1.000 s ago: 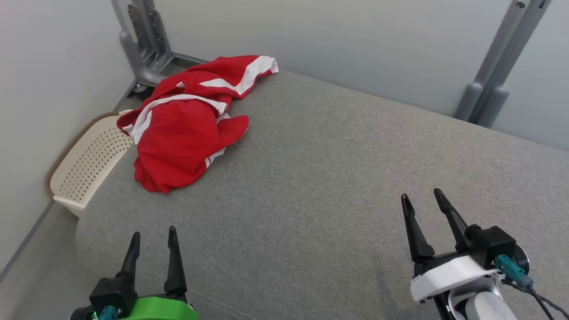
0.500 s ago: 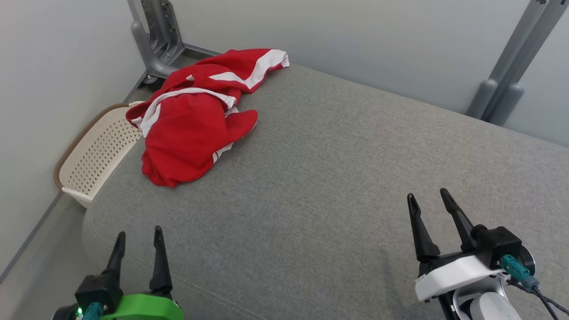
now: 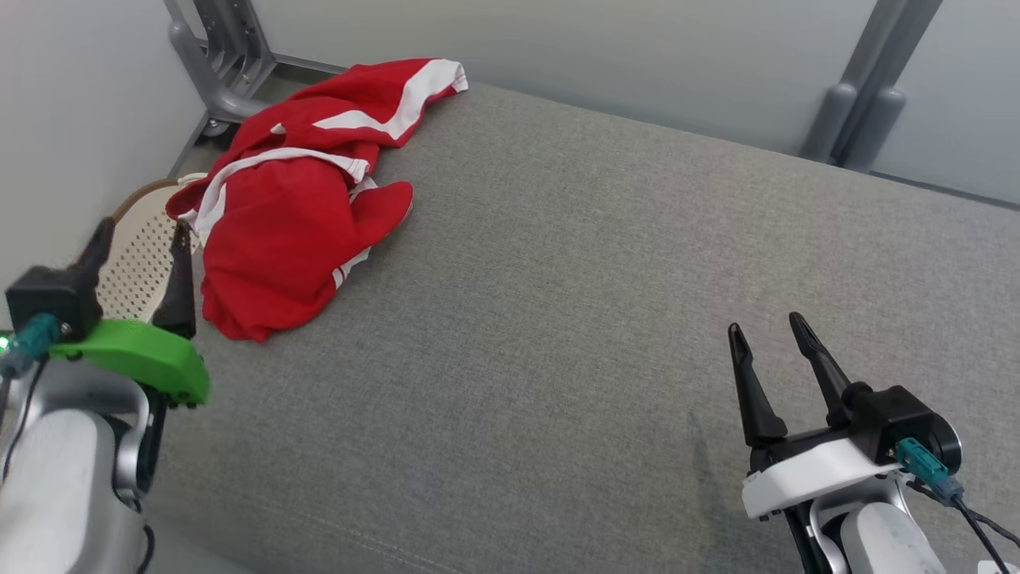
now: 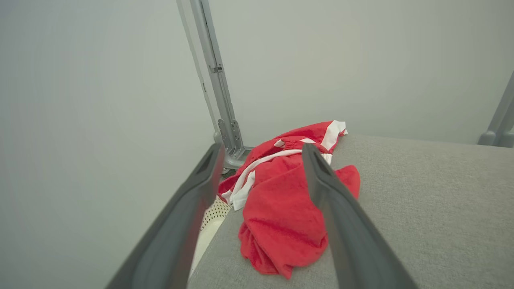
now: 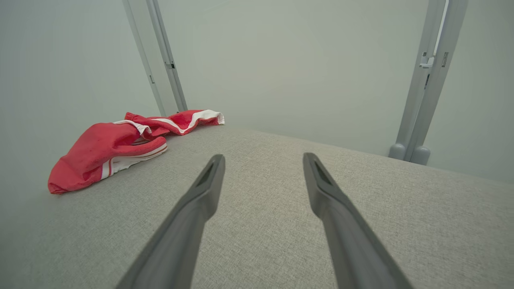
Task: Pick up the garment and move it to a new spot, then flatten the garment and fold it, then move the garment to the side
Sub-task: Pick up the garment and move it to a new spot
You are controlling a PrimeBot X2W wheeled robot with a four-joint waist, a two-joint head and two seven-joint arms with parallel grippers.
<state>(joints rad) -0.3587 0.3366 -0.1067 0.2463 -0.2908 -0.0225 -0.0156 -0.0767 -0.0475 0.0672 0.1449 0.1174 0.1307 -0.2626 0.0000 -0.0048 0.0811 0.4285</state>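
A crumpled red garment [image 3: 287, 207] with white stripes lies at the far left corner of the grey cushioned surface [image 3: 598, 279], partly hanging over the left edge. My left gripper [image 3: 142, 233] hangs open just left of the garment's near end, apart from it; its wrist view has the garment [image 4: 281, 200] ahead between and beyond the open fingers [image 4: 321, 176]. My right gripper [image 3: 771, 332] is open and empty over the near right of the surface. From the right wrist the garment [image 5: 116, 146] lies far off at the left.
A cream perforated basket [image 3: 139, 251] stands on the floor left of the surface, under the garment's edge. Grey metal posts [image 3: 215, 56] rise at the far left, and another post [image 3: 868, 80] at the far right. Pale walls close in behind and at the left.
My left gripper has risen from the near left edge toward the garment's near end. The head camera has shifted. The right gripper has stayed put.
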